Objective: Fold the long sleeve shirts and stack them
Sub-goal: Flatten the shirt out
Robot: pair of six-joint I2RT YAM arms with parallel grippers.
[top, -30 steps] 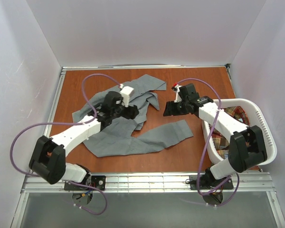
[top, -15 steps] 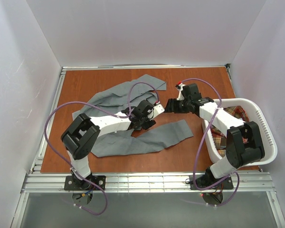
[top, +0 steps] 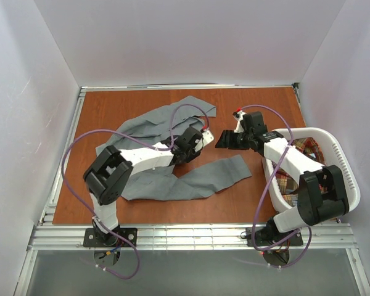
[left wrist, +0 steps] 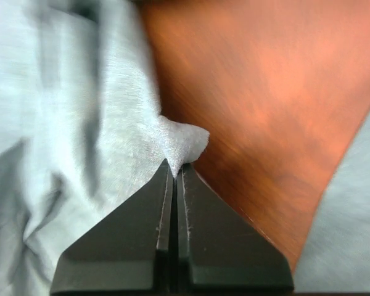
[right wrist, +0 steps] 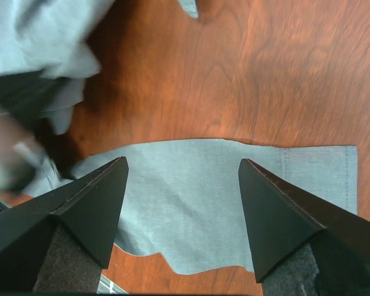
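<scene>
The grey long sleeve shirt (top: 172, 185) lies crumpled across the middle of the brown table (top: 111, 105), one sleeve (top: 222, 171) stretched right. My left gripper (top: 194, 139) is shut on a pinched fold of that shirt's edge (left wrist: 184, 143), fingertips (left wrist: 174, 168) meeting on the cloth. My right gripper (top: 224, 140) hovers open just to the right, above the sleeve (right wrist: 203, 191), with nothing between its fingers (right wrist: 182, 165). The plaid long sleeve shirt (top: 294, 176) sits bundled in the white basket (top: 348, 169).
The laundry basket fills the table's right side beside the right arm. White walls enclose the table on three sides. Purple cables loop over both arms. Bare wood (left wrist: 265, 92) shows beside the pinched fold.
The left arm moved slightly down and across at the shirt's middle right edge and its jaws closed on a fold. The right gripper shifted slightly right and stayed open.
</scene>
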